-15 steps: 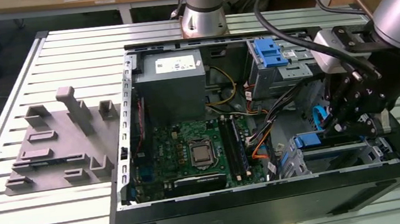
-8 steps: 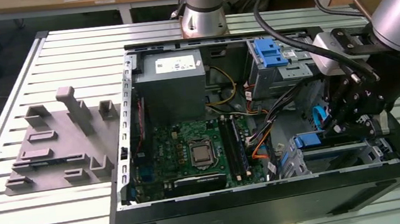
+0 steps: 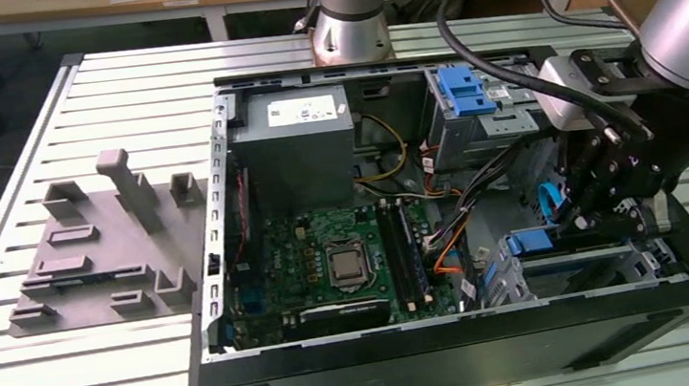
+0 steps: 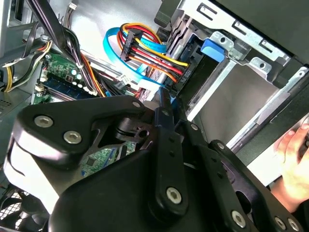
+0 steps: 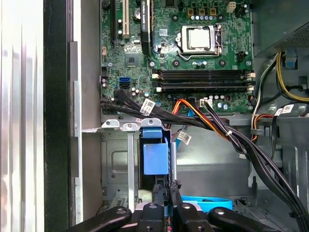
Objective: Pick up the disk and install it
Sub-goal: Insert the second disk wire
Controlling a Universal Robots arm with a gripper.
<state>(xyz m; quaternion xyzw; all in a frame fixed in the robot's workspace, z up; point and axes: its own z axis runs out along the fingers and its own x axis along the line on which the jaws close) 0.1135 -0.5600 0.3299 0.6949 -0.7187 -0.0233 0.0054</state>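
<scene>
The black pincer (image 5: 166,195) was shut on the blue-bracketed silver disk (image 5: 155,157), which sat edgewise in the grey metal drive cage (image 5: 116,166) for seating.

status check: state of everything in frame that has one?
computer case: lying flat, side open
gripper: inside the case, shut on the disk
disk: held by its blue-edged side, not seated
drive bay: empty where it shows
CPU socket: bare, no cooler
</scene>
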